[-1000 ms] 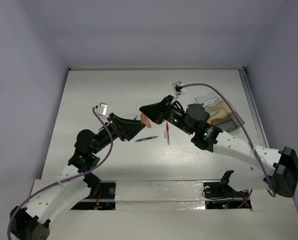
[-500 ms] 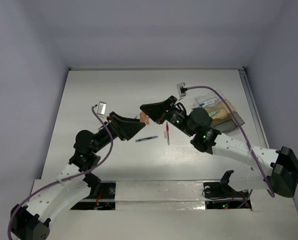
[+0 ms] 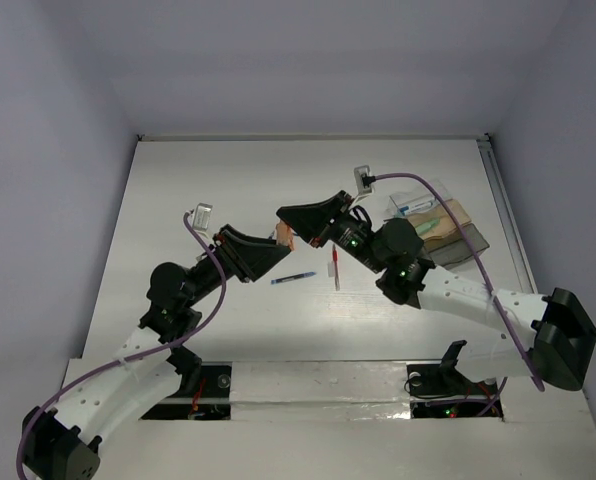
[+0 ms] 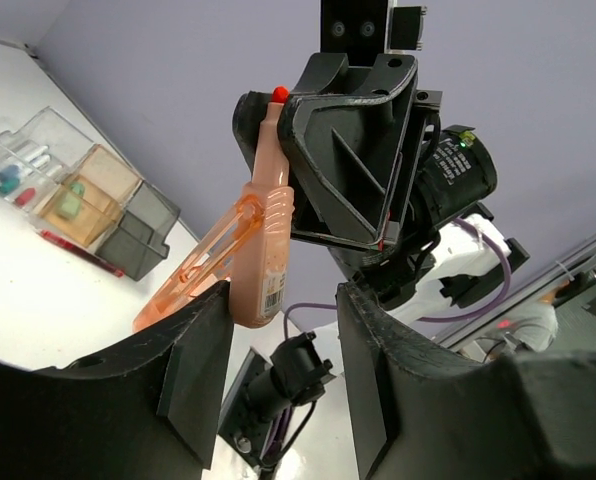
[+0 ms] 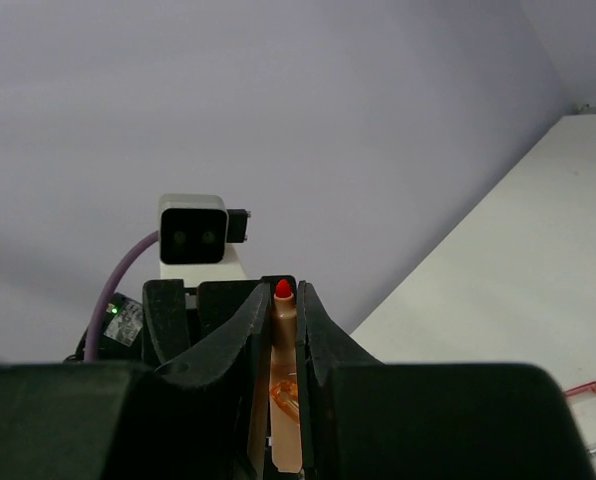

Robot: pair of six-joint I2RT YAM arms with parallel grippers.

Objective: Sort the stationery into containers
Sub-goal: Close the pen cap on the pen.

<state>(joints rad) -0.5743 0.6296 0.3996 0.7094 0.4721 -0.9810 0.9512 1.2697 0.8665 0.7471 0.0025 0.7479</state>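
Orange piece (image 3: 285,237), from above: we see it held off the table (image 3: 178,200), between the tips of both arms. The right gripper (image 3: 294,226) is at its far end and the left gripper (image 3: 275,250) at its near end.
Pens, from above: a blue pen (image 3: 293,278) and a red pen (image 3: 335,268) lie flat, apart from both sets of fingers and not yet sorted.
Boxes, from above: the boxes (image 3: 443,228) sit behind the right wrist, well apart from the fingertips.
Change, from above: since a second ago the right gripper has edged slightly toward the left one. The pens have not moved.
Left fingers, left wrist view: they are partly open. The piece's lower end leans on the inner face of one finger (image 4: 193,370), and the other finger stands clear of it.
Right fingers, left wrist view: they clamp the piece's upper end just under its red tip.
Why, as we judge it: this looks like a hand-over, since the right arm is on the boxes' side.
Right fingers, right wrist view: they are pressed onto the piece from both sides, and the red tip pokes out past them.
Beyond the fingertips, right wrist view: the left arm's camera (image 5: 193,232) faces us.
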